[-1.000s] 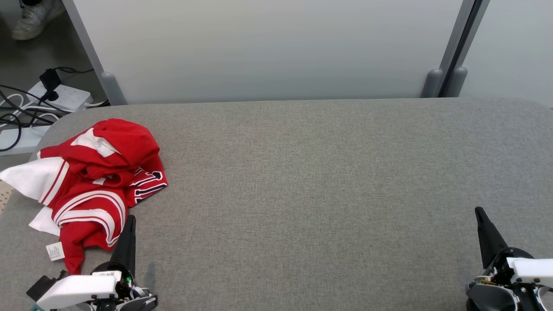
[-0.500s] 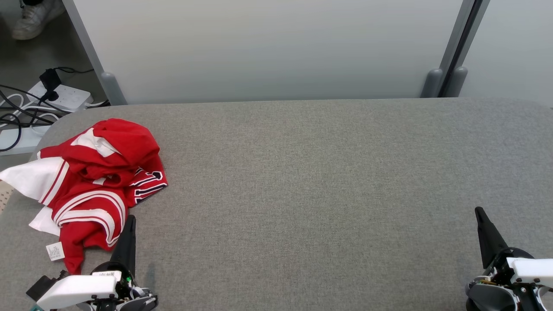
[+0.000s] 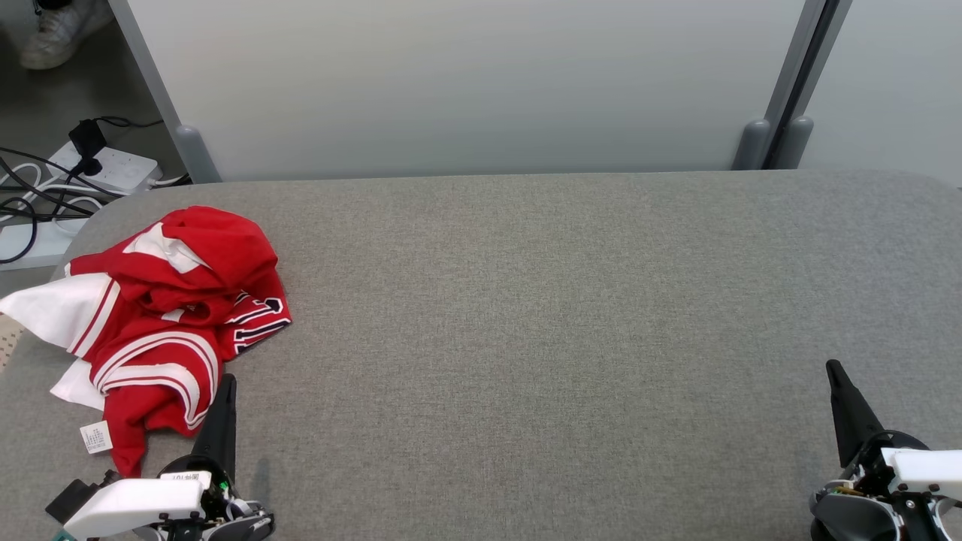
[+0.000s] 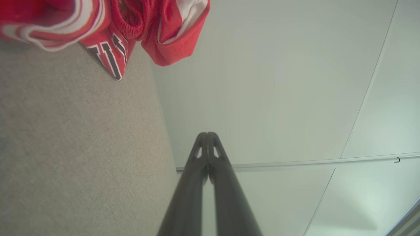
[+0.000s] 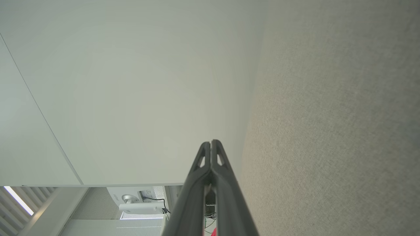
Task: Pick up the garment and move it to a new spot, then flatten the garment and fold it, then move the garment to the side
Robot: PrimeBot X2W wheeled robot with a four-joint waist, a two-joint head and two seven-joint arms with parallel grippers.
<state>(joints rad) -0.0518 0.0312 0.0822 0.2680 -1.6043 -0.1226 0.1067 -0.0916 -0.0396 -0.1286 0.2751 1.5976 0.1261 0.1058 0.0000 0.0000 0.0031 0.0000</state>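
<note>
Evidently nothing has changed in the last second: you have the same picture as before, with both arms parked at the near edge and the cloth untouched. That means the task has not begun, and the first pickup is still ahead of you.

The garment (image 3: pixel 169 315), a crumpled red piece with white stripes, lies in a heap at the far left of the grey padded table (image 3: pixel 526 338), one white corner hanging over the left edge.

Your left gripper (image 3: pixel 228 382) sits just beside the heap's near side, fingers pressed together and holding nothing; I cannot tell whether its tip brushes the cloth. Your right gripper (image 3: pixel 833 368) is well apart on the right, also closed and empty.
</note>
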